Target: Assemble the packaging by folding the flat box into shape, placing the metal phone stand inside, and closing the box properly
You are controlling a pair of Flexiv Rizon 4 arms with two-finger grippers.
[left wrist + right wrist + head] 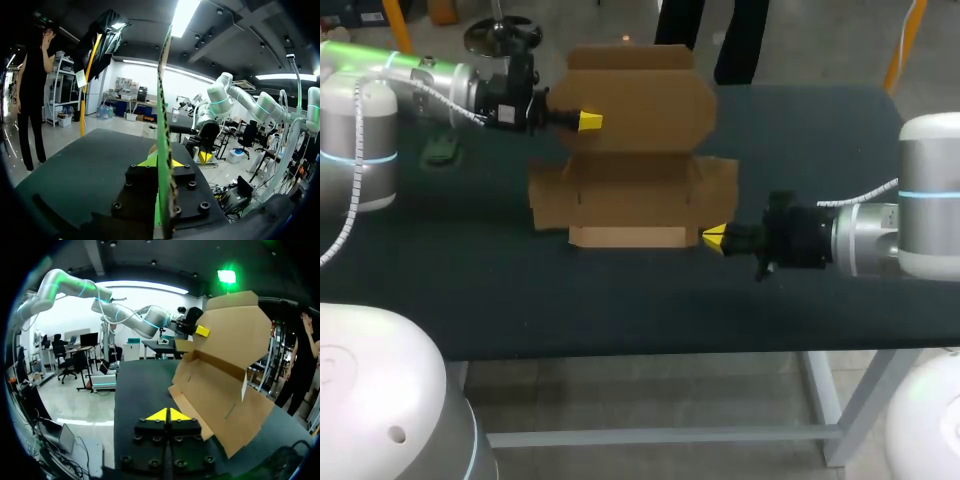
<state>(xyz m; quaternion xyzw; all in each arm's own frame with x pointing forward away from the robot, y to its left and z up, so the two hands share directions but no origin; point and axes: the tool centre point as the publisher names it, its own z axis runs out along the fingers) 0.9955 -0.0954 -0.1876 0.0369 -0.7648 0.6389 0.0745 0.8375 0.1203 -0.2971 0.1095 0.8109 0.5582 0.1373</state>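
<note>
At the centre of the head view, the box (630,190) stands half-formed, its raised lid pinched by the left gripper (588,122). The right gripper (713,236), fingers together and empty, sits at the box's lower-right corner. A dark object (442,150), probably the stand, lies outside at left, so loading and closing remain.

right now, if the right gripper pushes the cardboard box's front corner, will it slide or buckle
Likely light: the cardboard box is thin sheet, so it should slide on the table. Its flaps stand on creases, so a push from the right gripper may fold one first. With the left gripper holding the lid, it might pivot.
</note>
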